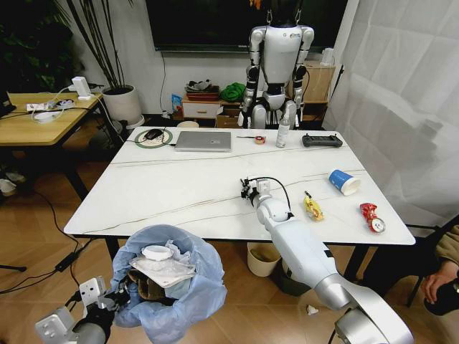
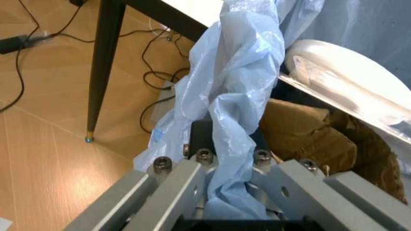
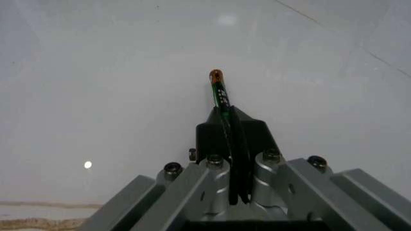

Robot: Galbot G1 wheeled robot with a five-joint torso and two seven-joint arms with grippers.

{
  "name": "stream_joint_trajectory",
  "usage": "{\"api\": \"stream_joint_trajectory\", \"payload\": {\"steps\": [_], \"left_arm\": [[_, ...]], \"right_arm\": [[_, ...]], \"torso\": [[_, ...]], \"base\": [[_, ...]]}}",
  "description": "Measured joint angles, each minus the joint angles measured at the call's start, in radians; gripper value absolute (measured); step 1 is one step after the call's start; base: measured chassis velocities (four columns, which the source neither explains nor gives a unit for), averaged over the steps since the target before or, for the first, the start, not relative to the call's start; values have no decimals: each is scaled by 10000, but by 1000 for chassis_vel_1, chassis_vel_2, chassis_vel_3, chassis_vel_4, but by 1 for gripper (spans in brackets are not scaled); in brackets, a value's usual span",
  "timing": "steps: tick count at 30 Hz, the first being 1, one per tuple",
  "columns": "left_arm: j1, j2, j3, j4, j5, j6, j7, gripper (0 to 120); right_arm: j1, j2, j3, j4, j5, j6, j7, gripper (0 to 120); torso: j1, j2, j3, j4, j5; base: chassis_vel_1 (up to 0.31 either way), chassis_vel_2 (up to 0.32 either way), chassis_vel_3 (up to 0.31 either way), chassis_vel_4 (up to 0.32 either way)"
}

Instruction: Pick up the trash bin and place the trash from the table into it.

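My right claw (image 3: 226,127) pinches a thin black tube (image 3: 222,98) above the counter (image 1: 179,193).
It's light, slick, held mid-length; left claw (image 2: 222,192) clamps the soft liner of the bin (image 1: 172,287) below the counter's near edge.

Living-room-style robot test space. Wood floor, marble-look surface (image 1: 179,193) with a laptop (image 1: 204,141) and controller (image 1: 322,140), wall-mounted TV (image 1: 244,25), potted plant (image 1: 118,86), low cabinet (image 1: 202,107) with clutter, white curtain (image 1: 394,86), wooden desk (image 1: 43,118) with cables. A humanoid robot (image 1: 276,72) hangs on a stand behind the surface.
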Motion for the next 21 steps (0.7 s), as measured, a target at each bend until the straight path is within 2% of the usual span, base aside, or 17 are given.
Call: {"api": "stream_joint_trajectory", "payload": {"steps": [3, 5, 6, 9, 12, 13, 14, 18, 21], "left_arm": [[-19, -1, 26, 14, 0, 0, 2, 0], [-55, -2, 68, 40, -2, 0, 6, 0], [-55, -2, 68, 40, -2, 0, 6, 0], [-96, -5, 94, 95, -9, 0, 10, 0], [-138, 1, 94, 112, -36, -1, 12, 0], [-155, 4, 88, 113, -46, -1, 12, 0], [-155, 4, 88, 113, -46, -1, 12, 0], [-197, -2, 63, 116, -69, 0, 12, 0], [-187, 4, 55, 116, -70, 2, 11, 0]], "right_arm": [[8, -183, -66, 489, 381, 49, -101, 0], [7, -562, -302, 1704, 1058, 195, -283, 0], [7, -562, -302, 1704, 1058, 195, -283, 0], [-184, -1237, -879, 3788, 2242, 412, -553, 0], [-531, -2260, -1445, 6148, 3509, 780, -1336, 0], [-687, -2919, -1709, 7246, 3930, 993, -1725, 0], [-687, -2919, -1709, 7246, 3930, 993, -1725, 0], [-1254, -4694, -2526, 9550, 4458, 1498, -2573, 0], [-1547, -5168, -2982, 10268, 4388, 1671, -2742, 0]], "torso": [[0, -1, 0, 0, 1], [1, -1, 0, 0, 1], [1, -1, 0, 0, 1], [1, -1, 0, 1, 3], [1, -1, 0, 3, 1], [-1, 0, -2, 3, 1], [-1, 0, -2, 3, 1], [-4, 0, -3, -7, 3], [-4, 1, -3, -4, 1]], "base": [[0, 0, 0, 0], [0, 0, 0, 0], [0, 0, 0, 0], [0, 0, 0, 0], [0, 0, 0, 0], [0, 0, 0, 0], [0, 0, 0, 0], [0, 0, 0, 0], [0, 0, 0, 0]]}}
